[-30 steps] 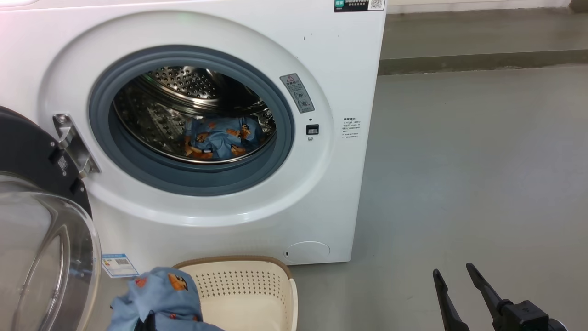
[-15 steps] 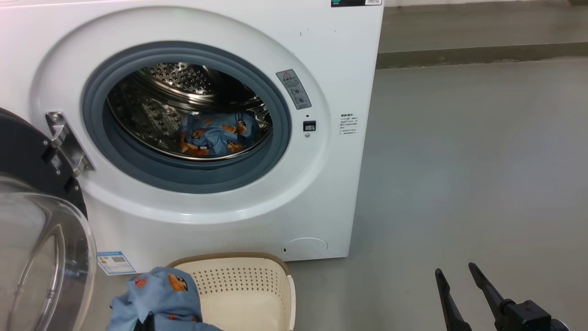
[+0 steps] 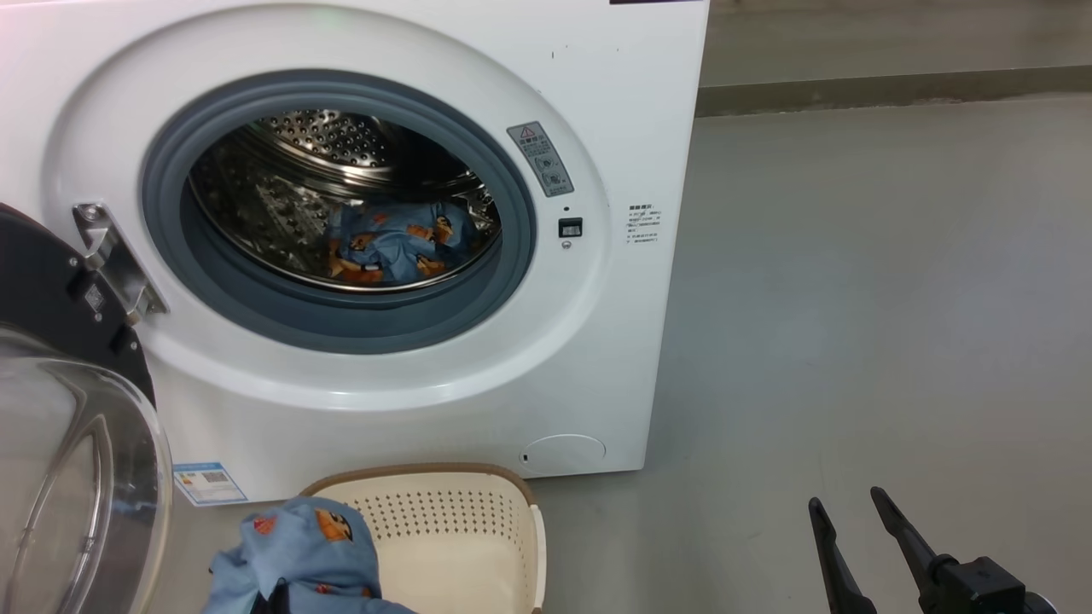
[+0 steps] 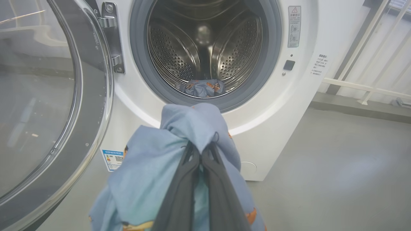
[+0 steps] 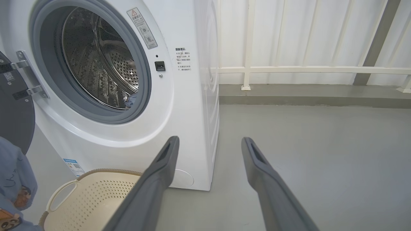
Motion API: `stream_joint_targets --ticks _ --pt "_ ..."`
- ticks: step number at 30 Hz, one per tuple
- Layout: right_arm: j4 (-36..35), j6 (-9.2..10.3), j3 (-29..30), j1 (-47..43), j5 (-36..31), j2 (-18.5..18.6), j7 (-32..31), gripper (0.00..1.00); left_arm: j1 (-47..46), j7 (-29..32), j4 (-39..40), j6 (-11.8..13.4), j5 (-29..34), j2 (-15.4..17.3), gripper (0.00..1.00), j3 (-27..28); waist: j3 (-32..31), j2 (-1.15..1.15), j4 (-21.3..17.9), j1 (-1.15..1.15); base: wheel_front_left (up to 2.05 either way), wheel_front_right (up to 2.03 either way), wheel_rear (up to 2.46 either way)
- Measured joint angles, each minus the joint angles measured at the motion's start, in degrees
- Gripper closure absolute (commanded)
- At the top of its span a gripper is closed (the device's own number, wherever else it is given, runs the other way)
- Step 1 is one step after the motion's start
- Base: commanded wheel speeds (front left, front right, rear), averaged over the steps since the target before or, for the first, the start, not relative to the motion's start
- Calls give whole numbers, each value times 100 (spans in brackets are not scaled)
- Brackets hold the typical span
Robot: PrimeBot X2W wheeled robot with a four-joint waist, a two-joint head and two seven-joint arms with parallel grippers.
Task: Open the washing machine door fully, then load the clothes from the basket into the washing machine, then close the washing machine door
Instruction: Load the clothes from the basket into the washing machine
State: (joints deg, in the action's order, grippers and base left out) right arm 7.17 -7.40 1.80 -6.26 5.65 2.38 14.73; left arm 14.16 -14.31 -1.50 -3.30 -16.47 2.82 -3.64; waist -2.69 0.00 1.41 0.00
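- Left gripper (image 4: 200,150): clenched on a blue printed garment (image 4: 167,141), held at the left edge of the basket (image 3: 418,471)
- Right gripper (image 5: 209,138): released, empty, above the floor (image 3: 853,298)
- Second blue garment (image 3: 397,243): on the drum (image 3: 281,196) bottom, near its front edge
- Washing machine door (image 3: 43,281): swung open, left

washing machine (image 3: 631,128) shell: smooth white, semi-gloss. gasket (image 3: 341,328): matt grey rubber. drum (image 4: 237,48): perforated steel, bright and reflective. door (image 3: 43,281): glossy black rim, clear glass bowl, bare metal hinge (image 3: 111,264). clothes (image 4: 151,173): soft matt blue cloth, printed. basket (image 3: 461,529): cream perforated plastic, brown woven-look rim. right gripper (image 5: 209,141): smooth matt dark grey. floor (image 3: 853,298): smooth grey, dull sheen.
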Motion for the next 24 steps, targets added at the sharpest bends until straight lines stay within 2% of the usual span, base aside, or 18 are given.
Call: stream_joint_targets --ticks 24 --pt "-11 0 -33 3 1 0 0 0 -2 0 1 0 -60 0 100 14 128 0 -186 0 0 0 0"
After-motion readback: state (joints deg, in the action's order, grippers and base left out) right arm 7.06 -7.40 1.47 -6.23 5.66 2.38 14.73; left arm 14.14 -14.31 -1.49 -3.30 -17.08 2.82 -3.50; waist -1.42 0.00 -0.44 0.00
